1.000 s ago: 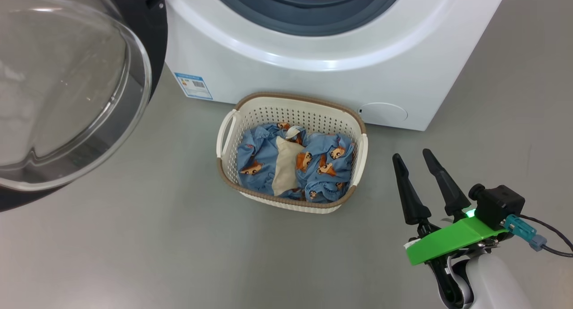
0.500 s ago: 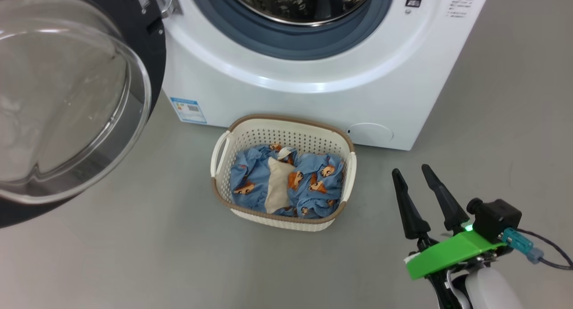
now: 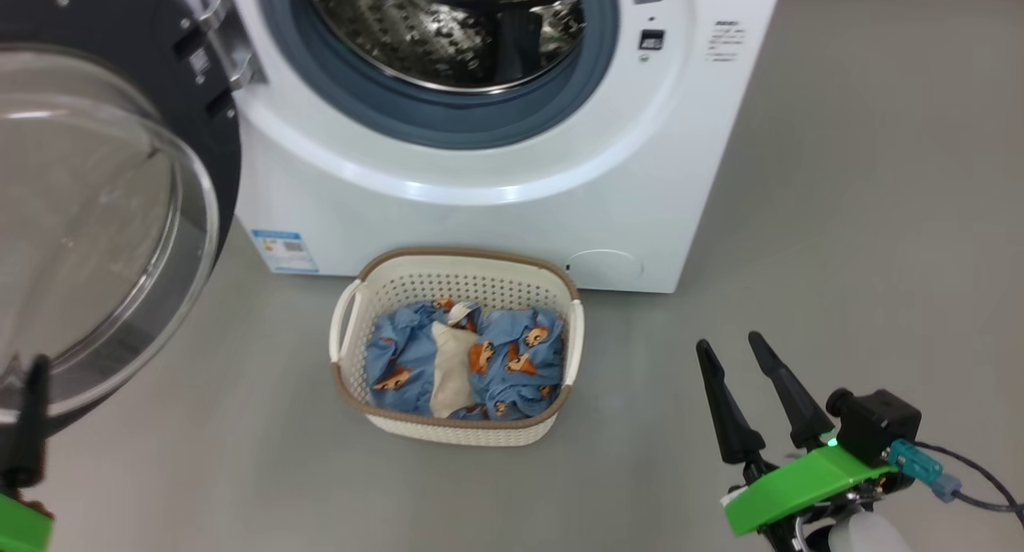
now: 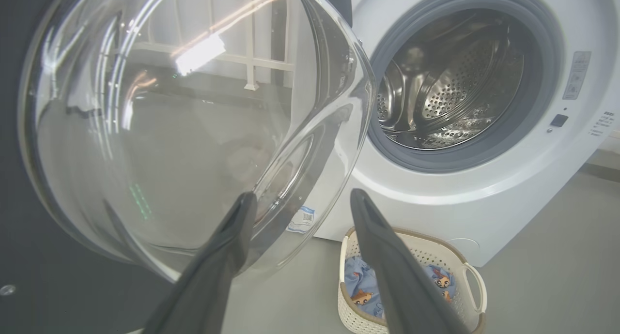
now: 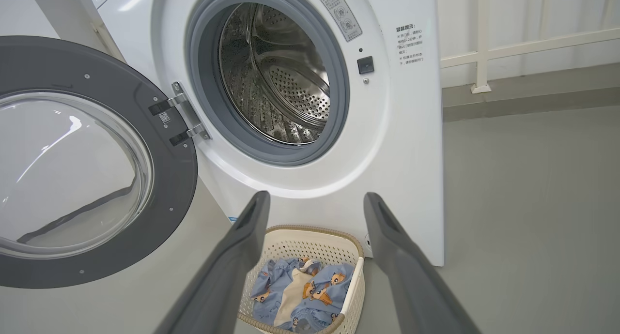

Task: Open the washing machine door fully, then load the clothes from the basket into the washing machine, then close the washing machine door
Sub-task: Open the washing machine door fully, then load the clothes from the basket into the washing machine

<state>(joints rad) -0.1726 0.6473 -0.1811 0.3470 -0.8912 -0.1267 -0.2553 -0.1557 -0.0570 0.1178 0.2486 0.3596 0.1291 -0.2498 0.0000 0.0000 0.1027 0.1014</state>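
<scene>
Clothes [image 3: 512, 348] in basket [image 3: 460, 430]: soft, light, crumpled; best pinched at a raised fold. Left tool [image 4: 303, 194], right tool [image 3: 728, 340] gaped empty.

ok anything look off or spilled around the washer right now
Nothing stands out. The door hangs wide open, the drum looks empty, and the basket sits upright on the floor before the washer with all the clothes inside it, none spilled.

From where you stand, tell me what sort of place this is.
Probably a laundry area: a white front-loading washing machine with its door open, and a basket of clothes on the grey floor.
</scene>
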